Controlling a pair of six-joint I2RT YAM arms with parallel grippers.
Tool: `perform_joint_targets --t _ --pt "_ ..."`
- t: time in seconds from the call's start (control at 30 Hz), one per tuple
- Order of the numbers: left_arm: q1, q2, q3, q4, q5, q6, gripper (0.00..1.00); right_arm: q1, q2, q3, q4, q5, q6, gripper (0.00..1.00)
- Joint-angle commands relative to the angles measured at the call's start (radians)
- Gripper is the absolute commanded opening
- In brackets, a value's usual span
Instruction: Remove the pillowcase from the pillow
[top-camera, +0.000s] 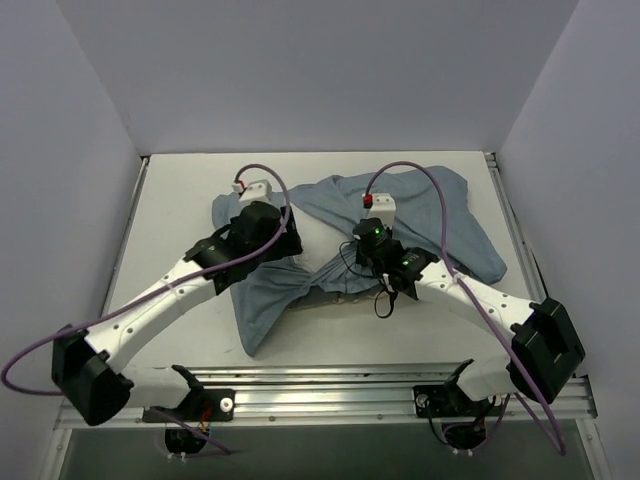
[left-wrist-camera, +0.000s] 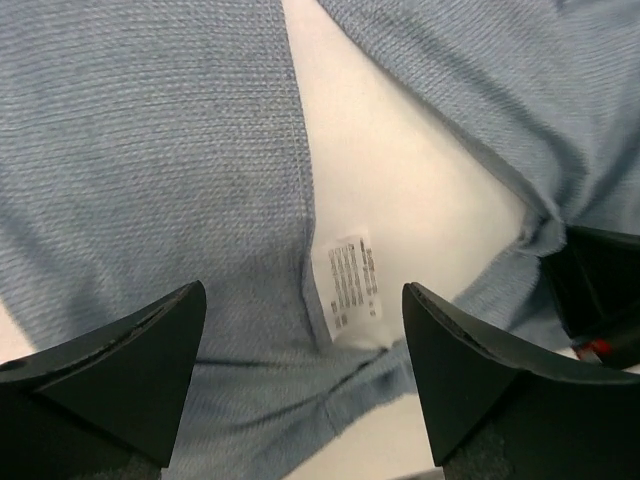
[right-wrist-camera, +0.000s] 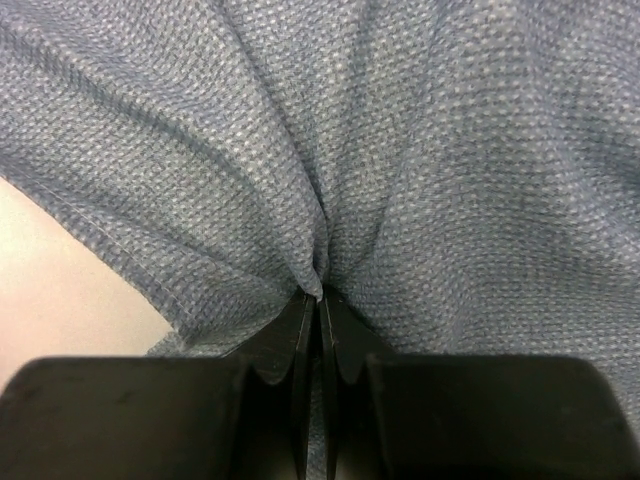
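The pillowcase (top-camera: 440, 215) lies crumpled across the desk (top-camera: 180, 200), spreading from the centre out toward 2 o'clock, with a tail trailing to 7 o'clock. The pillow cannot be made out with any certainty: the white patch between the folds in the left wrist view may be the pillow or bare desk. The right end effector (right-wrist-camera: 318, 300) is closed tight on a small gathered pinch of blue-grey weave near the centre. The left end effector (left-wrist-camera: 303, 295) hovers toward 10 o'clock with its fingers spread wide, holding nothing, above a seam and a care label (left-wrist-camera: 348, 280). The main risk is probably that narrow pinch, since a firm pull could slide the cloth out of the tips. If the pinch has caught a second layer, a pull could instead drag everything along. With nothing pinning the pillow, cover and cushion may travel together rather than part. The left fingers closing at the seam could also clamp two layers at once.
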Motion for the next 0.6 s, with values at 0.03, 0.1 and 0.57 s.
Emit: perform_joint_targets --t 0.03,0.1,0.57 --pt "-0.06 0.183 0.088 -0.038 -0.23 0.03 0.88 0.016 0.027 -0.023 -0.011 0.008 0.007 0.0" --pt "-0.063 0.232 0.108 -0.053 -0.282 0.023 0.85 0.018 0.027 -0.029 0.019 0.012 0.01 0.0" --pt "0.067 0.038 -0.194 -0.187 -0.289 -0.152 0.5 -0.056 0.033 -0.078 0.009 0.032 0.021 0.0"
